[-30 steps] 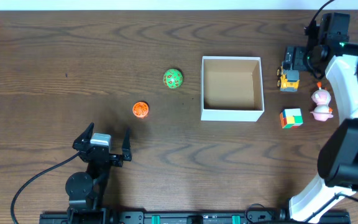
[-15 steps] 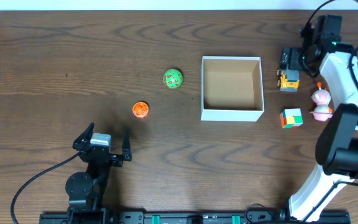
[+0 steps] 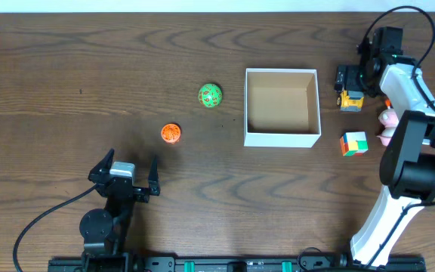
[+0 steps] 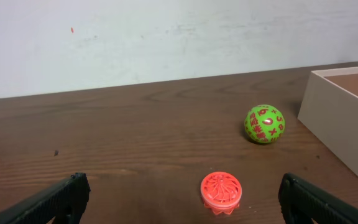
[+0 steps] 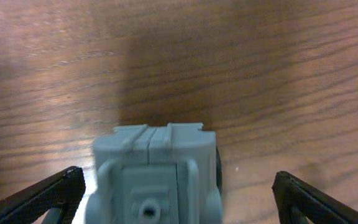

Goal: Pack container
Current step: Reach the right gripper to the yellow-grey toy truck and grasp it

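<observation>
1. Status. The container (image 3: 282,138) sits right of centre on the table (image 3: 66,68). Its brown floor is bare, so we judge that packing has not yet begun.

2. Loose items. Three toys lie to the right of the container: a toy truck (image 3: 351,99) near its far right corner, a cube (image 3: 354,143) just off its near right corner, and a pink duck (image 3: 388,121) partly hidden behind the right arm. A green ball (image 3: 211,95) and an orange disc (image 3: 171,133) lie to its left, apart from each other.

3. Right gripper (image 5: 179,193). It is poised over the toy truck. In the wrist view the fingers are spread wide, with the grey end of the truck between them and touched by neither. We read this as the approach for the first pick.

4. Left gripper (image 4: 185,199). It is spread and empty, parked near the table's front edge and facing the orange disc.

5. Next move. We expect the right gripper to descend until the fingers flank the truck body, then to close squarely on it. The truck must then be lifted above the thin wall, carried left over the container and released. An off-centre grip may tip or roll the truck.
</observation>
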Robot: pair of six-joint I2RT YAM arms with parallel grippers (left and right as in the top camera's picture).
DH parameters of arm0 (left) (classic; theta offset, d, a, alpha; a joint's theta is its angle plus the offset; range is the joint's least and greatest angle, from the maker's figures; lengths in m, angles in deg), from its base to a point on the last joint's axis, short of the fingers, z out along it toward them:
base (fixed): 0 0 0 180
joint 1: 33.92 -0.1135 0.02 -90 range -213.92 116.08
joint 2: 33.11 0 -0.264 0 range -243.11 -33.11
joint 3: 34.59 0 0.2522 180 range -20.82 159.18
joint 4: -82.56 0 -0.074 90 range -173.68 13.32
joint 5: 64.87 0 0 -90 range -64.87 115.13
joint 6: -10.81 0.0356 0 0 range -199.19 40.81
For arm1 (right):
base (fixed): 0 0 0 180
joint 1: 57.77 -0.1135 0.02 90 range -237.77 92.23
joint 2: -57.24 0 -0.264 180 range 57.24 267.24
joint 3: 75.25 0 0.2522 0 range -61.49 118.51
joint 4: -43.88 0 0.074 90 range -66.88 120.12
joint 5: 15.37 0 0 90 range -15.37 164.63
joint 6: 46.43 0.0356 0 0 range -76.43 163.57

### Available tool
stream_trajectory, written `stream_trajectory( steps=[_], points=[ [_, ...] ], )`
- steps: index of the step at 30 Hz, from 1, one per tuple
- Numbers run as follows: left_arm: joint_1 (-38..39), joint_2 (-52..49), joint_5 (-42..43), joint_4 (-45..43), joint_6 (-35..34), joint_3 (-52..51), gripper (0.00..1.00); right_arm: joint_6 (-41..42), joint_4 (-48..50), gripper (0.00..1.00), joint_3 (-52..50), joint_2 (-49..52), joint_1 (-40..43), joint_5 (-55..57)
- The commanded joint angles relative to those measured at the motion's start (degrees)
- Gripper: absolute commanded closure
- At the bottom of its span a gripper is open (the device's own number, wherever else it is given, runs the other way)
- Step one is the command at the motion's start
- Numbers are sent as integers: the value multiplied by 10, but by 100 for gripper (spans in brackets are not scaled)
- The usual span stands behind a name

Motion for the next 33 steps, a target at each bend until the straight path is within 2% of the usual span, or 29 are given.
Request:
stream_trajectory(
  steps=[1,4,6,12,16,18,25,33],
  points=[
    [-3,0,4,18,3,-10,2,-1,9,1,9,5,3,10],
    [-3,0,4,18,3,-10,2,-1,17,7,9,5,3,10],
    [-3,0,4,18,3,-10,2,0,19,20,9,5,3,10],
    [-3,0,4,18,3,-10,2,17,23,41,9,5,3,10],
    [-3,0,4,18,3,-10,2,45,22,42,9,5,3,10],
    [-3,0,4,18,3,-10,2,65,20,37,9,5,3,10],
    [-3,0,4,18,3,-10,2,111,14,38,9,5,2,10],
    [-3,0,4,18,3,-10,2,113,-1,49,9,5,2,10]
  ],
)
